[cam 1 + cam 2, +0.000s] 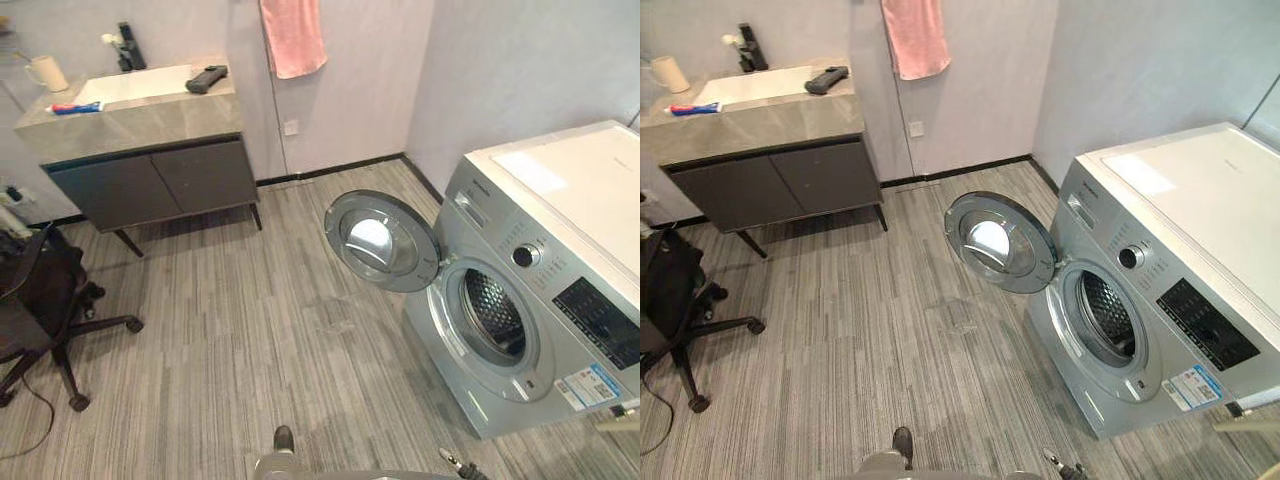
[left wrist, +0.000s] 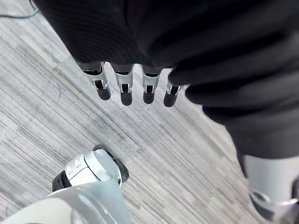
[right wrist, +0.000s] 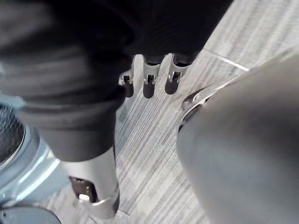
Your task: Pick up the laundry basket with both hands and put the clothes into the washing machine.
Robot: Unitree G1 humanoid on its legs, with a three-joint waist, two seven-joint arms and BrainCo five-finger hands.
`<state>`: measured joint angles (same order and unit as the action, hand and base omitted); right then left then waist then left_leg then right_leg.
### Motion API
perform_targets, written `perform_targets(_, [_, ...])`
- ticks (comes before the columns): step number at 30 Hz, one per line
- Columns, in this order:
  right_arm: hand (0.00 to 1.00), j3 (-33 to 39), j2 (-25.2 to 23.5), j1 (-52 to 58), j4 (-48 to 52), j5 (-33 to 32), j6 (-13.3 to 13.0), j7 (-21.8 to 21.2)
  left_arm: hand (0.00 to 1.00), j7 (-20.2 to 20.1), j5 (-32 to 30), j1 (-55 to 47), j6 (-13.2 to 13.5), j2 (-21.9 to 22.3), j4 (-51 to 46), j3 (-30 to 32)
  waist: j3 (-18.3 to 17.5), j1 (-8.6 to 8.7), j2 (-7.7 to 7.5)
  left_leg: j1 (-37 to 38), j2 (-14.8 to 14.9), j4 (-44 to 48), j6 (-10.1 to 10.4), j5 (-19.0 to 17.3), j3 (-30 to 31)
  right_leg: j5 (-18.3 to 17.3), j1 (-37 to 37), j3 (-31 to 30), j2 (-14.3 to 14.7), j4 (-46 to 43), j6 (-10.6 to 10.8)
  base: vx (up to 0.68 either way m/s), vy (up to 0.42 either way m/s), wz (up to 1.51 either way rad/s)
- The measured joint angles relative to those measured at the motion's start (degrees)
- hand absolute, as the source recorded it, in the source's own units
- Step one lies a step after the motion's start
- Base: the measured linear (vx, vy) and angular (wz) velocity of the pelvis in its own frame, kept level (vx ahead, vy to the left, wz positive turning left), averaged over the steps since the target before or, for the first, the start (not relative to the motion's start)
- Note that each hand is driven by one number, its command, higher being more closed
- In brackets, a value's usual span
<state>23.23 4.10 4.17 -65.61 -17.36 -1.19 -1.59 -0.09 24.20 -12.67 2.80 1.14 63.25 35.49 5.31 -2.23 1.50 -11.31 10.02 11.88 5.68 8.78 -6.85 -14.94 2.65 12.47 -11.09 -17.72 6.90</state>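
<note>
Washing machine [image 1: 545,300]: one, front-loading, silver with a white top, set into the room's corner. Its round door [image 1: 383,240]: one, swung wide, the rim jutting out over the floor [image 1: 250,330]. The drum mouth [image 1: 492,315] is uncovered. A broad open stretch of grey planks lies before the machine.

Sink cabinet [image 1: 150,175]: one, well apart from the machine, on the wall beyond its door.

Towel [image 1: 293,35]: one, pink, hanging between cabinet and machine.

Office chair [image 1: 40,310]: one, black, far across the floor from the machine.

My left hand [image 2: 125,86]: fingers straight and slack over the planks, holding nothing.

My right hand [image 3: 148,77]: likewise straight-fingered and holding nothing, near the machine's front.
</note>
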Motion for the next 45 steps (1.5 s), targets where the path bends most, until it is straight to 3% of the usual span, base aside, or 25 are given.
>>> perform_targets(1, [0.00, -0.32, 0.62, -0.64, 0.91, 0.00, 0.02, 0.15, 0.00, 0.08, 0.98, 1.01, 0.10, 0.62, -0.97, -0.26, 0.04, -0.23, 0.73, -0.82, -0.36, 0.20, 1.19, 2.24, 0.68, -0.18, 0.00, 0.83, -0.18, -0.43, -0.29, -0.13, -0.019, 0.44])
perform_targets(2, [0.00, -0.39, 0.59, -1.73, 2.14, -0.04, -0.09, 0.19, 0.00, 0.07, 1.24, 2.59, 0.34, 1.37, -1.45, -0.34, -0.17, -0.06, -0.39, -2.62, -0.80, 4.04, 0.89, -0.07, 0.35, 0.30, -0.90, 2.04, -1.65, -0.83, -0.94, -0.13, 0.022, 0.33])
perform_targets(4, [0.00, -0.13, 1.23, -4.07, 4.04, -0.30, -0.11, 0.40, 0.00, 0.09, 1.14, 3.49, 0.32, 2.62, -1.85, -0.53, 0.17, -0.21, 1.08, -7.20, 0.44, 29.55, -0.59, -12.54, -1.45, 0.47, -2.21, 1.69, -1.92, -2.90, -0.79, -0.15, 0.111, -0.10])
perform_targets(5, [0.00, -1.00, 0.92, -4.26, 5.76, -0.48, -0.16, 0.39, 0.00, 0.12, 1.11, 3.02, 0.33, 2.72, -1.93, -1.38, -0.12, -0.03, 1.72, -5.46, 0.83, 37.18, 0.15, -16.10, -2.60, 0.88, -2.09, 0.97, -1.72, -3.31, -0.05, -0.11, 0.130, -0.27])
perform_targets(8, [0.00, -0.57, -0.97, -4.63, 7.49, -1.31, -0.17, 0.47, 0.00, 0.17, 0.97, 4.19, 0.37, 2.64, -1.98, -1.62, -0.31, 0.11, 2.41, -3.63, -0.17, 33.62, -0.38, -20.04, -3.28, 1.00, -3.22, -0.31, -0.93, -3.84, 0.39, -0.05, 0.118, 0.02])
perform_targets(10, [0.00, 0.01, -4.18, -5.21, 7.46, -1.09, -0.01, 0.23, 0.00, 0.13, -0.15, 6.49, 0.58, 1.57, -2.02, -2.35, -1.85, 1.58, -0.91, 1.90, -4.43, 15.80, -1.92, -20.99, -3.23, 4.07, -4.70, -1.49, -1.00, 0.59, -2.39, -0.08, 0.048, 0.47])
perform_targets(12, [0.00, 0.21, -5.53, -5.32, 6.74, -0.97, 0.00, 0.08, 0.00, 0.14, -1.34, 8.42, 0.59, 0.87, -1.91, -5.21, -1.76, 1.46, -1.75, 3.88, -5.85, 7.46, -5.31, -18.82, -3.96, 6.51, -5.47, -1.73, -1.15, 2.57, -2.58, -0.12, 0.040, 0.18])
perform_targets(17, [0.00, -0.83, -4.97, -1.50, 6.20, 0.53, -0.06, -0.06, 0.00, 0.17, -5.39, 9.94, 1.16, -0.95, -1.86, -12.83, -1.53, 1.77, -2.92, 10.52, -6.79, -8.10, -3.34, -11.58, -8.29, 10.45, -7.12, -5.93, 0.05, 6.90, -1.51, -0.16, -0.033, -0.42])
perform_targets(21, [0.00, -1.15, -4.73, 2.03, 5.68, 1.89, 0.07, 0.08, 0.00, 0.17, -6.70, 12.66, 1.57, -1.18, -1.87, -13.52, -0.43, 2.53, -4.84, 9.46, -4.41, -5.49, -2.78, -10.88, -10.29, 11.66, -8.83, -8.17, 2.90, 7.01, -2.19, -0.10, -0.087, -0.50])
perform_targets(22, [0.00, -0.85, -4.81, 2.84, 5.90, 2.21, 0.06, 0.13, 0.00, 0.22, -6.89, 12.46, 1.55, -1.36, -1.91, -13.18, -0.13, 2.29, -5.92, 8.97, -4.16, -2.96, -3.94, -11.18, -10.36, 12.08, -6.92, -9.02, 3.31, 11.89, -0.26, -0.10, -0.076, -0.85])
perform_targets(23, [0.00, -0.74, -4.24, 3.15, 5.86, 2.23, 0.12, 0.15, 0.00, 0.22, -6.88, 12.31, 1.69, -1.02, -2.25, -13.09, -0.17, 1.61, -3.66, 8.85, -1.82, -3.58, -4.62, -11.81, -10.95, 10.34, -7.89, -6.07, 3.54, 8.42, -0.13, -0.09, -0.047, -0.97])
perform_targets(25, [0.00, -0.14, -3.84, 2.70, 5.63, 2.22, 0.16, 0.03, 0.00, 0.59, -6.87, 12.71, 2.06, -0.99, -2.45, -12.49, 0.06, 1.35, -4.26, 7.75, 1.04, -0.54, -4.70, -12.48, -13.68, 7.24, -13.28, -4.10, 0.21, -10.79, -6.06, -0.07, -0.056, -0.67])
perform_targets(26, [0.00, 0.63, -3.82, 2.63, 5.22, 2.36, 0.40, 0.10, 0.00, 0.43, -6.88, 12.41, 2.08, -1.08, -2.27, -12.69, 0.01, 1.35, -4.31, 8.51, 2.05, -0.89, -4.35, -12.23, -14.74, 7.15, -12.83, -1.83, -3.80, -17.39, -6.15, -0.05, -0.066, -0.39])
perform_targets(29, [0.00, 1.74, -3.56, 1.27, 1.95, 4.83, 0.68, 0.50, 0.00, 0.13, -7.13, 9.56, 2.02, -3.35, -1.22, -13.95, -1.04, 1.26, -5.12, 10.64, 2.98, -3.95, -2.00, -10.64, -17.88, 8.36, -9.64, -2.22, -12.64, -20.19, -6.20, -0.08, -0.151, -0.55])
perform_targets(30, [0.00, 1.73, -3.32, 0.89, 1.38, 5.01, 0.85, 0.45, 0.00, 0.15, -7.14, 9.04, 2.03, -4.05, -0.59, -14.22, -1.61, 1.25, -5.47, 10.40, 3.02, -4.89, -1.21, -10.11, -18.38, 9.24, -9.39, -3.00, -13.24, -19.54, -6.11, -0.13, -0.363, -0.56])
perform_targets(31, [0.00, 1.68, -3.14, 0.84, 0.54, 4.99, 1.57, 0.08, 0.00, 0.13, -7.15, 7.83, 1.88, -5.43, 0.26, -14.84, -2.95, 1.18, -6.31, 10.32, 2.97, -7.11, 0.79, -9.09, -18.85, 12.53, -8.57, -3.16, -13.21, -15.41, -3.42, -0.08, -0.361, -0.47])
perform_targets(32, [0.00, 1.58, -3.29, 0.69, 0.33, 4.99, 1.72, 0.08, 0.00, 0.13, -7.18, 6.99, 1.74, -6.17, 0.57, -14.82, -3.56, 0.98, -6.99, 10.18, 2.54, -8.35, 1.75, -8.32, -19.17, 15.73, -8.10, -2.50, -12.92, -11.41, -0.57, -0.10, -0.552, -0.97])
perform_targets(33, [0.00, 1.37, -2.61, -0.06, -0.02, 4.93, 1.71, 0.07, 0.00, 0.13, -7.35, 6.22, 1.21, -6.46, 2.31, -14.50, -4.66, -0.55, -6.90, 10.66, 2.28, -10.86, 2.60, -7.41, -18.33, 11.95, -6.87, -1.20, -11.34, -5.23, 4.39, -0.07, -0.456, -1.46])
perform_targets(34, [0.00, 0.02, -0.98, -0.92, -0.33, 4.80, 1.59, 0.07, 0.00, 0.11, -7.86, 5.92, 0.68, -5.36, 3.44, -13.18, -4.88, -2.22, -4.68, 10.56, 2.93, -12.07, 2.04, -4.85, -16.31, 10.79, -5.89, 0.01, -8.98, 0.95, 5.36, -0.08, -0.430, -1.41])
perform_targets(35, [0.00, -1.02, -0.29, -2.00, -0.40, 4.65, 1.58, 0.05, 0.00, 0.15, -8.19, 5.86, 0.52, -5.21, 3.94, -12.64, -4.72, -1.92, -4.19, 10.44, 3.22, -11.95, 2.96, -3.16, -15.92, 10.00, -4.76, 0.67, -8.53, 3.43, 6.20, -0.07, -0.472, -0.83])
perform_targets(37, [0.00, -3.71, 2.43, -2.39, -0.27, 4.37, 1.48, 0.10, 0.00, 0.18, -10.32, 6.26, 0.11, -4.37, 4.74, -13.47, -4.47, -0.35, -1.23, 11.50, 5.69, -11.90, 4.36, -1.33, -15.02, 8.52, -0.29, 2.22, -5.56, 8.78, 6.38, -0.02, -0.346, -0.03])
perform_targets(39, [0.00, -5.54, 3.14, -1.77, 1.19, 4.21, 1.42, 0.09, 0.00, 0.20, -10.36, 7.09, 0.21, -3.89, 4.37, -14.23, -4.23, 0.41, 0.00, 12.23, 7.93, -11.55, 5.02, -0.65, -13.96, 7.86, 1.37, 3.40, -3.25, 9.41, 5.11, -0.03, -0.185, 0.14])
perform_targets(42, [0.00, -9.29, 2.42, -1.18, 4.50, 3.29, -0.73, 0.17, 0.00, 1.90, -10.41, 8.98, 0.51, -3.88, 2.61, -16.86, -2.86, 1.25, -0.55, 8.94, 13.03, -3.43, 4.33, -0.17, -13.29, 6.44, 1.67, 2.52, 0.68, 9.40, 2.56, -0.12, -0.191, -0.15])
perform_targets(43, [0.00, -10.49, 2.43, -0.86, 4.73, 3.28, -1.67, 0.22, 0.00, 3.76, -10.51, 9.47, 1.70, -4.28, 0.81, -18.96, -1.59, 1.38, -2.07, 6.75, 13.87, 1.16, 2.13, 1.15, -12.09, 6.52, 1.39, 1.33, 1.24, 9.51, 1.82, -0.16, -0.128, -0.32])
perform_targets(45, [0.00, -10.91, 2.93, -0.58, 4.42, 3.25, -1.90, 0.36, 0.00, 4.17, -10.95, 10.00, 2.21, -4.36, -0.08, -20.78, -0.32, 1.07, -2.80, 4.39, 12.34, 8.22, 2.14, -4.20, -8.32, 7.26, 1.24, -0.73, 1.36, 10.04, 0.90, -0.11, -0.042, -0.45])
